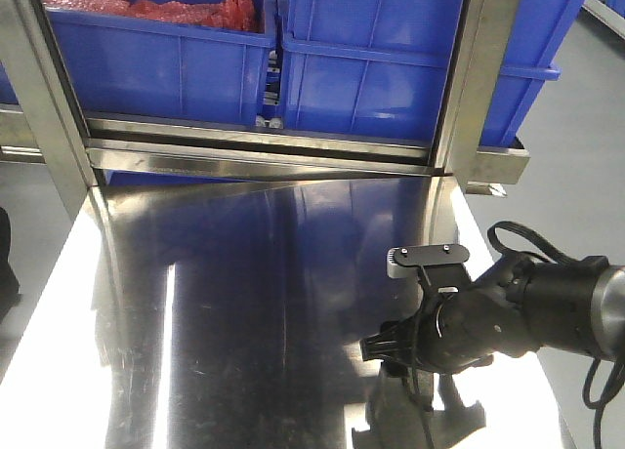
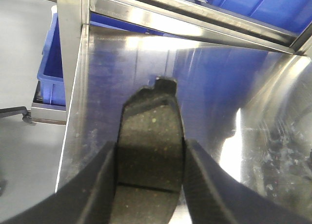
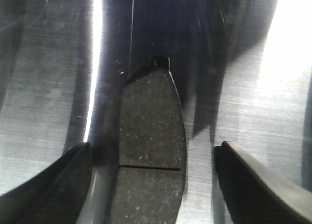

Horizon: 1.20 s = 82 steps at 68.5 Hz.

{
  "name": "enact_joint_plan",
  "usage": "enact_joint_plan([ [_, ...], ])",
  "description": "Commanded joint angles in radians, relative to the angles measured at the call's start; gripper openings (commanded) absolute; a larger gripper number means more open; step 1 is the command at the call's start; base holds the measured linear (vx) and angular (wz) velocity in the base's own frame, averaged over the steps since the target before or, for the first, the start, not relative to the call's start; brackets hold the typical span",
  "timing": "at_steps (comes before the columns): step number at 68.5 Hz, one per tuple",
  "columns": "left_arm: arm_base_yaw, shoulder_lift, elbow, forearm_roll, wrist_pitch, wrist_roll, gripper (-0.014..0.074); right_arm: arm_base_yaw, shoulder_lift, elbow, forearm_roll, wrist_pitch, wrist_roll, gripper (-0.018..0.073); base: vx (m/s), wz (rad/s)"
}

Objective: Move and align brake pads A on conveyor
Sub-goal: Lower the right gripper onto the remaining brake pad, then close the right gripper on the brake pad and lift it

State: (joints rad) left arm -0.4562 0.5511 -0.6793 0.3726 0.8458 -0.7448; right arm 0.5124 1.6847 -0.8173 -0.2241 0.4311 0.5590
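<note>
Steel table [image 1: 244, 303]; left claw [image 2: 148, 158] pinches pad [image 2: 150, 119] (end cropped); right claw [image 3: 152, 158] agape.

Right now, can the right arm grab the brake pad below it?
Probably yes: the right gripper is open, and the brake pad lies bare between its fingers on the steel table.

This is a factory hall or an industrial workshop. The work surface is a shiny steel table [image 1: 244, 312] with many fine scratches. Behind it, a frame of steel bars [image 1: 254, 148] carries big blue plastic crates [image 1: 371, 59], and one crate holds red packed goods [image 1: 156, 8]. The floor [image 1: 586, 156] beside the table is smooth and grey, as in a plant. A dark brake pad [image 2: 148, 151], which is a car part, is handled here.
</note>
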Motion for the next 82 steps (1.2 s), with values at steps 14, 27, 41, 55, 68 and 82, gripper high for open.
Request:
enact_joint_plan([
  [14,-0.008,0.002,-0.025,0.029,-0.072,0.001,0.0031,-0.001,-0.027,-0.022,-0.01,-0.033,-0.01,0.0456,0.0,0.0],
  [27,-0.008,0.002,-0.025,0.029,-0.072,0.001,0.0031,-0.001,-0.041,-0.022,-0.01,-0.031,-0.01,0.04,0.0,0.0],
  [41,-0.008,0.002,-0.025,0.029,-0.072,0.001,0.0031,-0.001,-0.041,-0.022,-0.01,-0.028,-0.01,0.0308,0.0,0.0],
  [55,-0.008,0.002,-0.025,0.029,-0.072,0.001,0.0031,-0.001,-0.041,-0.022,-0.01,-0.026,-0.01,0.0184,0.0,0.0],
  [68,-0.008,0.002,-0.025,0.029,-0.072,0.001,0.0031,-0.001,-0.044,-0.021,-0.01,-0.028,-0.01,0.0121,0.0,0.0],
  [82,-0.008,0.002,-0.025,0.029,-0.072,0.001,0.0031,-0.001,-0.086,-0.021,-0.01,-0.03,-0.01,0.0117,0.0,0.0],
])
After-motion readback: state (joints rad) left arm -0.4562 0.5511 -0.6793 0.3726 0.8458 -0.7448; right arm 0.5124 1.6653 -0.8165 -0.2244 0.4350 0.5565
